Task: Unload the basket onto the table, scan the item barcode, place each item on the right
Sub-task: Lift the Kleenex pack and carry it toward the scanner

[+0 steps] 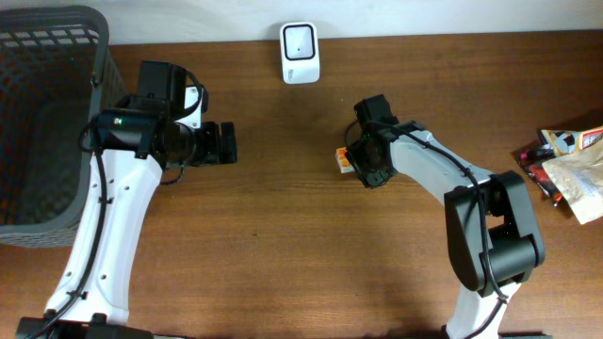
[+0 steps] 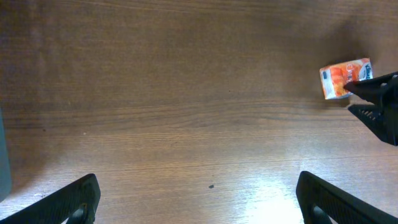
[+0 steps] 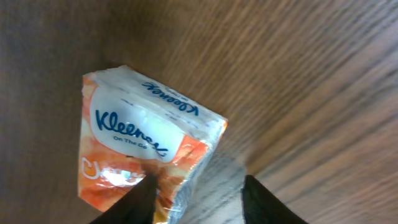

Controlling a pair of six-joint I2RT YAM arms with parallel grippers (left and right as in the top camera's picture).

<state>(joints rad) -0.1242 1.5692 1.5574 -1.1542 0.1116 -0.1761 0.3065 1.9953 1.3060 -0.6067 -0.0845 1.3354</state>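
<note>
Kleenex tissue pack [image 1: 344, 160] lies on table [image 1: 283, 264], centre of overhead frame, below white scanner [image 1: 300, 53]. Right gripper [image 3: 199, 185] down at pack, 2 fingers apart, straddling its corner, not clamped. Left gripper [image 1: 229, 143] spread wide, centre-left, well apart from pack.

You have a brown wooden table [image 1: 283, 235] in front of you — its grain runs side to side. A dark mesh basket [image 1: 38, 122] sits at its far left corner and a white scanner [image 1: 300, 53] at the far edge near the middle. An orange Kleenex packet [image 1: 345, 160] lies right of centre, and a heap of snack wrappers [image 1: 570, 165] lies at the right edge — well apart from the packet.
</note>
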